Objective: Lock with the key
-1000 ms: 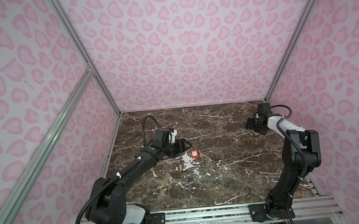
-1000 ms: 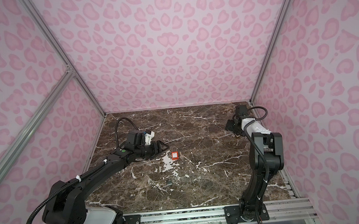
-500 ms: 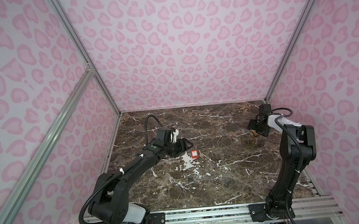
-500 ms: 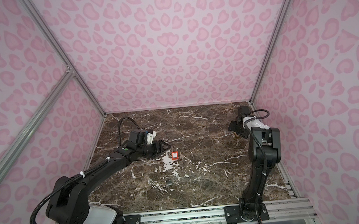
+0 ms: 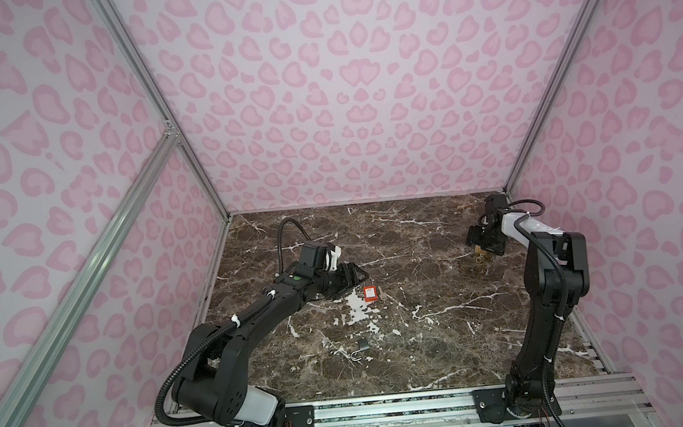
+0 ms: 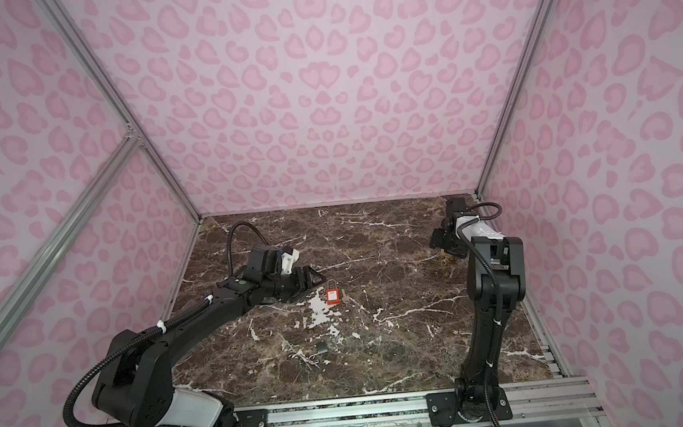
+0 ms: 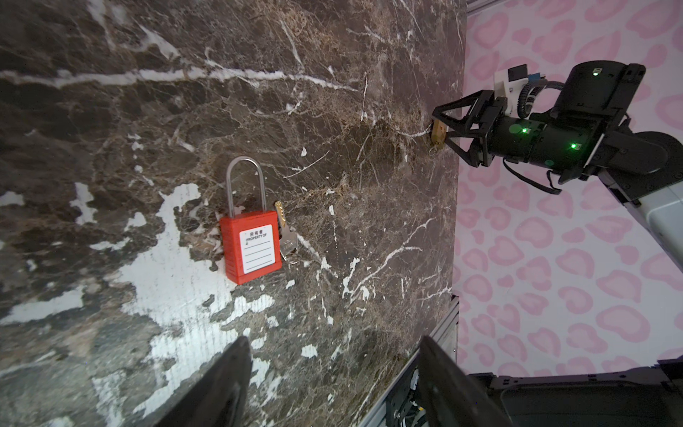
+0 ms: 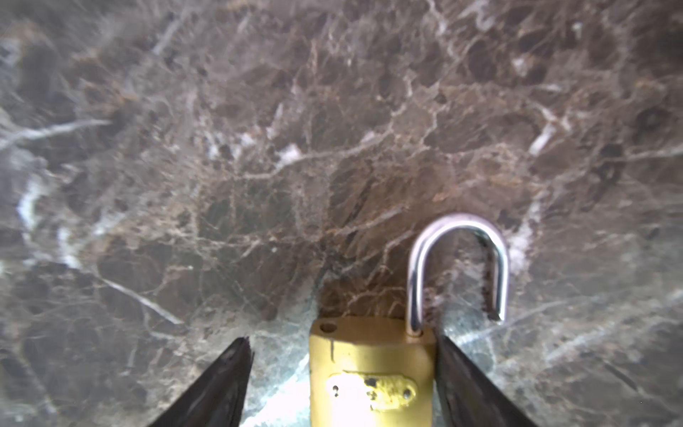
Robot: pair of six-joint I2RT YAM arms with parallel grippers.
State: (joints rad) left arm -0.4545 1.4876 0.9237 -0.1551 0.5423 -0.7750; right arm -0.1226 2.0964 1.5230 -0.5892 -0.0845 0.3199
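Note:
A brass padlock (image 8: 369, 369) lies on the marble at the back right, its steel shackle (image 8: 458, 266) swung open. My right gripper (image 8: 343, 340) is open and straddles its body: one finger touches its side, the other stands clear of it. In both top views this right gripper (image 5: 482, 249) sits low over the brass padlock (image 6: 447, 258). A red padlock (image 7: 251, 244) with a shut shackle lies mid-table, a small key (image 7: 284, 229) flat beside it. My left gripper (image 7: 334, 340) is open and empty, just left of the red padlock (image 5: 370, 293).
A small dark padlock (image 5: 362, 346) with a wire ring lies nearer the front on the marble table (image 5: 423, 320). Pink patterned walls close in the left, back and right. An aluminium rail (image 5: 388, 407) carrying both arm bases runs along the front edge.
The right arm has pulled its elbow in and turned its wrist over the brass padlock, jaws narrowing slightly. The left arm has shifted slightly, and the red padlock has stayed where it was.

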